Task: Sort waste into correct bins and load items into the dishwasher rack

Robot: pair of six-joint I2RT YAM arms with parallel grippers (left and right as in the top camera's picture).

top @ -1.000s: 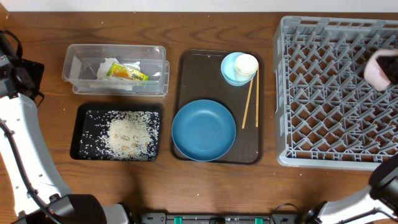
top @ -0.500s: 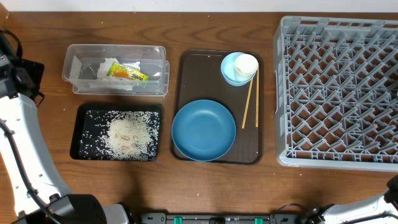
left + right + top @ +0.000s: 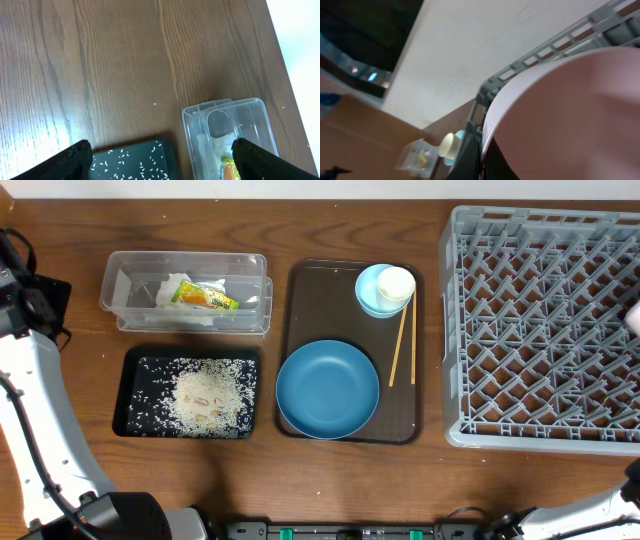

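**Wood table [image 3: 350, 480]: scraps sorted, dishes next**

Seen from above, with the rubbish apparently dealt with: napkin [image 3: 170, 288] and wrapper [image 3: 205, 298] inside the clear tub [image 3: 186, 255], rice [image 3: 205, 395] spread across the black tray [image 3: 190, 351] just below it. Kept apart that way, most likely, as dry litter against food scraps. On the brown serving tray [image 3: 325, 305] alongside, not yet loaded: blue plate [image 3: 327, 389], light-blue bowl [image 3: 368, 292] with the cup [image 3: 396, 283] nested in it, chopsticks [image 3: 403, 345] laid beside them. Grey rack [image 3: 540, 330] at the right, no dish visible among its pegs. Right gripper [image 3: 477, 157] pinched shut, apparently on the rim of the pale pink bowl [image 3: 560, 115], held tilted at the rack's right edge, probably for slotting between pegs. Left gripper [image 3: 162, 150] spread wide and holding nothing, hovering by the tub and black tray at the table's left, well away from the loading side.
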